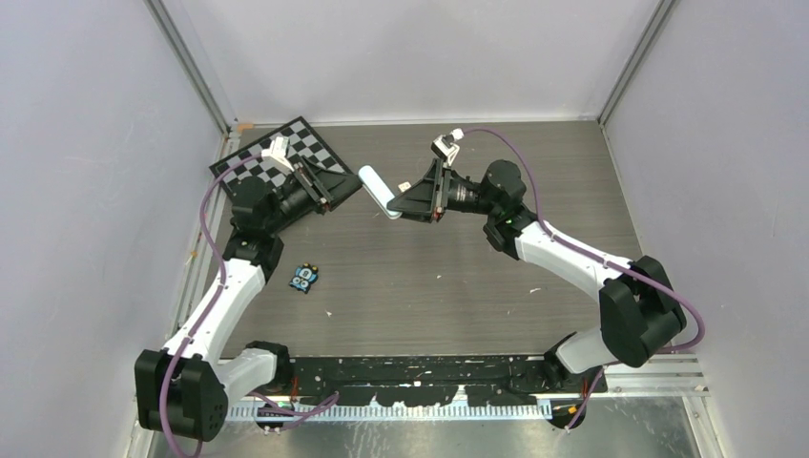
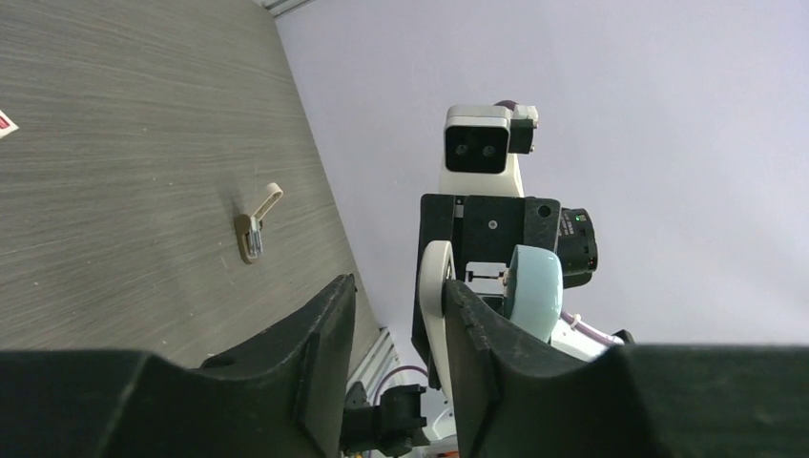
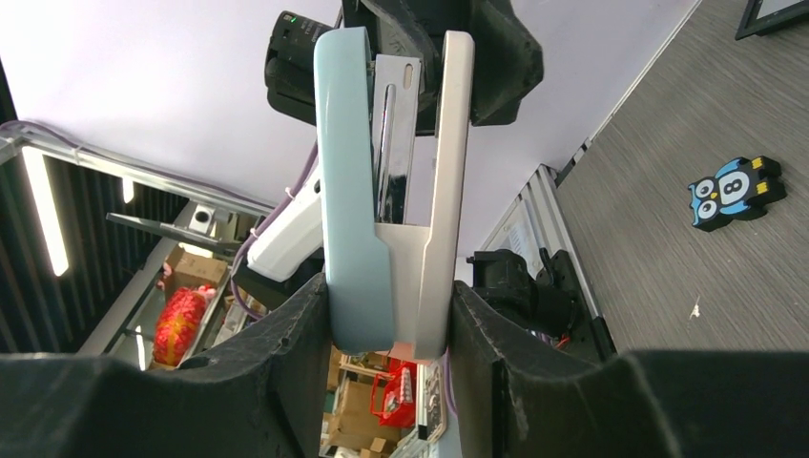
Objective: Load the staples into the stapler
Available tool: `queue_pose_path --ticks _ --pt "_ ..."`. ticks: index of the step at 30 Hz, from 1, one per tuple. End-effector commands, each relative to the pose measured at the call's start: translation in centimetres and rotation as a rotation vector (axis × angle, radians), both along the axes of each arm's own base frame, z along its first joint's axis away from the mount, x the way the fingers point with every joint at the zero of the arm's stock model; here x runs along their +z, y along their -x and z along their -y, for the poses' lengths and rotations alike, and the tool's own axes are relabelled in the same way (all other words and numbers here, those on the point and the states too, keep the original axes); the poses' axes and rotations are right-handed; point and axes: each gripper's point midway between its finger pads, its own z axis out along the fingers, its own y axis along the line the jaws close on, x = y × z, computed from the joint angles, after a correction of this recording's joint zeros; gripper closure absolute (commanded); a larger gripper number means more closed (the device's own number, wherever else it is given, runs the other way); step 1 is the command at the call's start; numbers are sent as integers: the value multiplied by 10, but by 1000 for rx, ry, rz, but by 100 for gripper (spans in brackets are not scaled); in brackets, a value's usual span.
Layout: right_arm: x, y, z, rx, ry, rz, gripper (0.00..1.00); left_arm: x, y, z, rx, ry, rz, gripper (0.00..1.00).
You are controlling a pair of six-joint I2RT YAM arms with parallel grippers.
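stapler point(image 3: 386, 191) clamped in right gripper point(image 3: 389, 296); left gripper point(image 2: 399, 291) just beside its tip, jaws apart, empty. off-centre pinch could twist it loose.

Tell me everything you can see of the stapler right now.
The stapler is small, with a pale blue plastic top, a white base and a shiny silver metal channel between them. The three parts are splayed apart at the far end. The right gripper clamps its joined end and holds it in the air above the table. The left gripper is right at its far end with jaws apart. Whether they touch cannot be told.
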Motion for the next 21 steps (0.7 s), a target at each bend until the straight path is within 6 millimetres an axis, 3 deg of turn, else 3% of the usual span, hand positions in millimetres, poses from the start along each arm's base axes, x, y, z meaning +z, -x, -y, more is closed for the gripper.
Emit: queue_pose_path --ticks 1,7,14,19,21 --pt "20 2 1 -19 -45 98 70 7 4 4 -13 10 43 62" --pt "14 -1 -2 -21 -28 96 70 8 7 11 -37 22 49 65" --pt "5 -3 -8 -6 -22 74 70 8 10 17 -55 93 58 56" --pt "-3 -5 -9 -3 -11 56 70 12 7 16 -41 139 81 61" --pt "-6 -5 -10 2 -2 48 68 14 5 14 -27 161 96 72"
